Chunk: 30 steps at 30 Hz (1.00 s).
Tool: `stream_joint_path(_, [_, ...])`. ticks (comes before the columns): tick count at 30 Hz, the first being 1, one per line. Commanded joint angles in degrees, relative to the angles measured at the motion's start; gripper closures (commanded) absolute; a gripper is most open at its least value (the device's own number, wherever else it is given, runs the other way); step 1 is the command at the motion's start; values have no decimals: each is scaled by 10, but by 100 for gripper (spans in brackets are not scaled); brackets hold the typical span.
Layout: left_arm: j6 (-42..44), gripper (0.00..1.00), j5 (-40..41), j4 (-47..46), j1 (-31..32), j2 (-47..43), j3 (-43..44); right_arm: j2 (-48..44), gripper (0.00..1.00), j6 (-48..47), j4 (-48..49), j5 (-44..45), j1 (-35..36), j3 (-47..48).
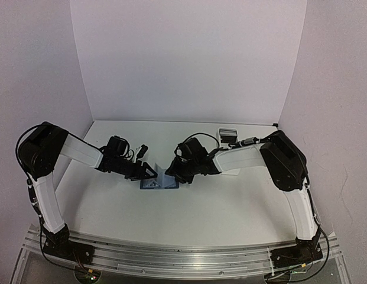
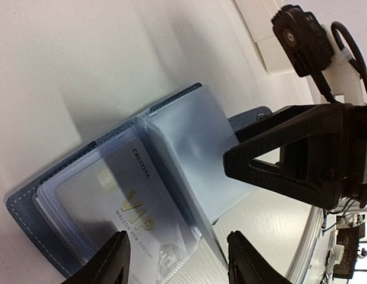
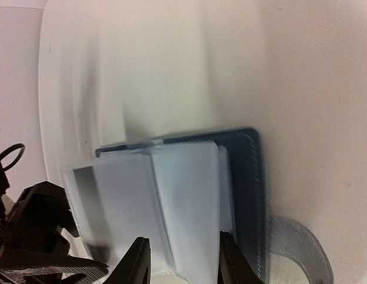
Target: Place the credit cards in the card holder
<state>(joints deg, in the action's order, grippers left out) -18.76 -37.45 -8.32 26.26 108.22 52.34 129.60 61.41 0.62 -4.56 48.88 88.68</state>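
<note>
One open card holder (image 3: 248,189), one sleeved card (image 2: 136,219); left tool (image 2: 177,260) spread, right tool (image 3: 183,266) unclear.

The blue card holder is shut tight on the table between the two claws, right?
No, the card holder is open, not shut. The left wrist view shows its clear sleeves spread and a VIP card inside. It is blue, on the table between the left claw and right claw.

Card holder (image 2: 29,219): stitched matt blue leatherette, glossy clear plastic sleeves (image 2: 189,148); table (image 1: 201,207) smooth white.
</note>
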Motion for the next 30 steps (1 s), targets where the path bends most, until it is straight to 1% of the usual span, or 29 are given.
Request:
stream_joint_path(1, [39,45,104,111,-3,-11,14,-59,68,-80,-96,86,-1,35])
stream_joint_path(4, [43,45,118,124,-1,-11,16,-61,71,-113,-122,106,0,57])
stream_joint_path(11, [68,40,200,193,3,7,37,-66,71,-160,-132,115,1,77])
stream_joint_path(13, [72,39,202,196,3,5,38,-71,70,-187,-132,121,-1,90])
stream_joint_path(18, [83,36,170,196,3,-10,50,-82,64,-237,-133,116,-20,112])
stream_joint_path(20, [103,36,164,199,3,-24,52,-91,61,-272,-133,112,-36,121])
stream_joint_path(23, [140,32,174,192,3,-44,48,-107,57,-370,-140,101,-64,153])
stream_joint_path(26, [172,29,196,184,0,-46,56,-132,50,-459,-146,86,-103,158])
stream_joint_path(27, [180,28,196,180,0,-48,59,-142,47,-492,-146,87,-117,155])
stream_joint_path(30, [210,21,150,165,0,-59,64,-169,30,-604,-147,120,-153,139])
